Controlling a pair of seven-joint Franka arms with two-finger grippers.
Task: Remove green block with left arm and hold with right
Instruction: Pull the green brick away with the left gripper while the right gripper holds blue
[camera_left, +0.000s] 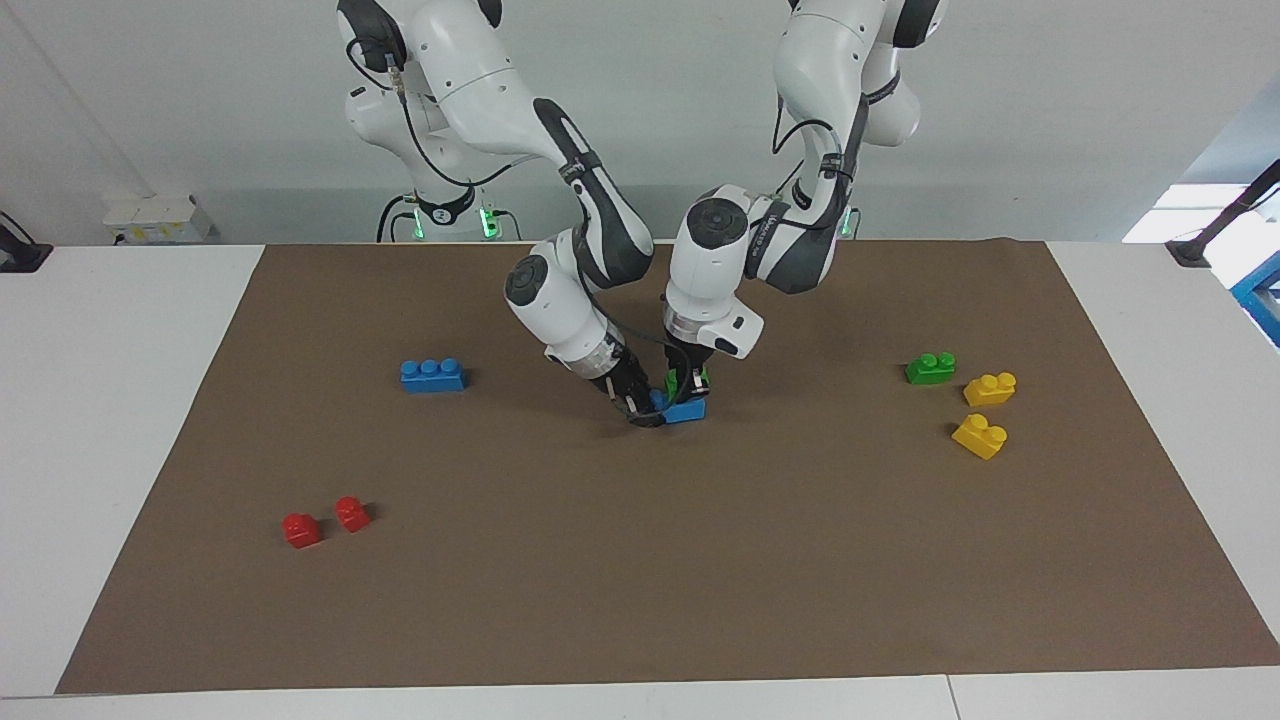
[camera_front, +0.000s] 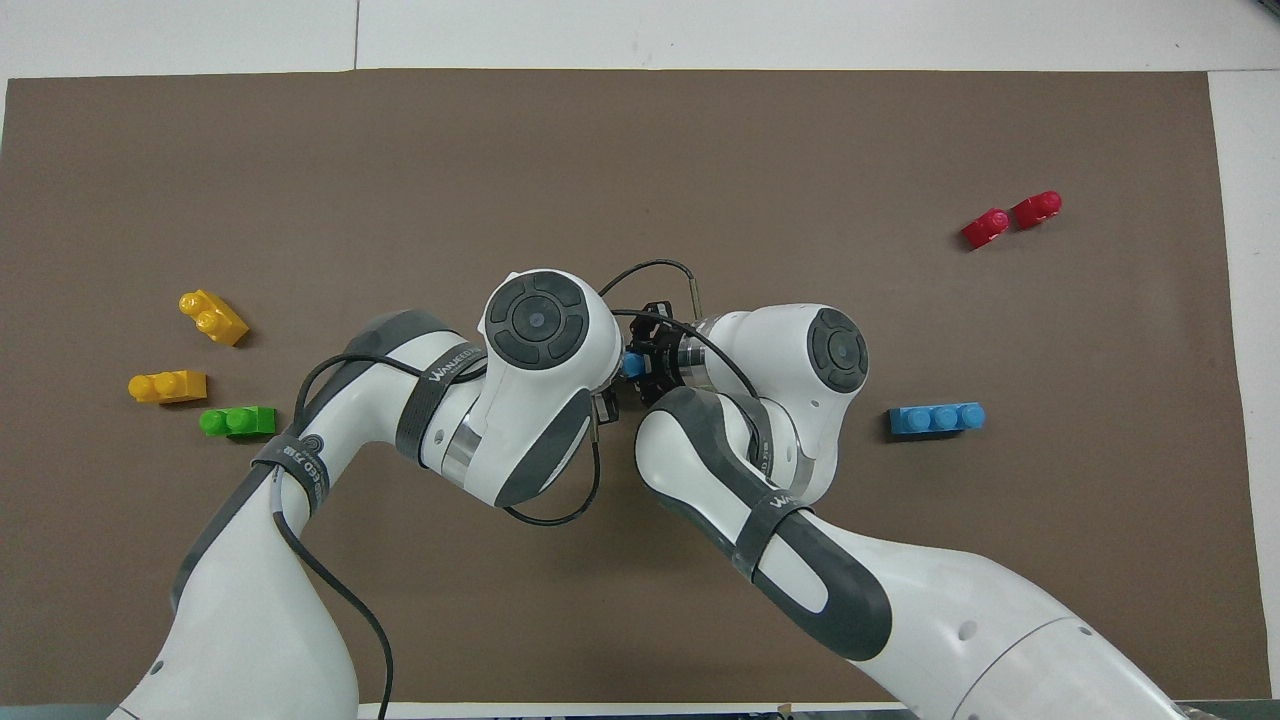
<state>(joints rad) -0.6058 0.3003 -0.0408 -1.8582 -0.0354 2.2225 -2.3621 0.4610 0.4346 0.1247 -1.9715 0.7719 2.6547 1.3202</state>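
Left pincer (camera_left: 690, 385) pinches the green block (camera_left: 688, 381) stacked on a blue block (camera_left: 685, 409) at mid-desk — right pincer (camera_left: 638, 408) grips that blue block's end, just beside. Another green brick (camera_left: 930, 368) lies near the yellow bricks (camera_left: 989, 389).
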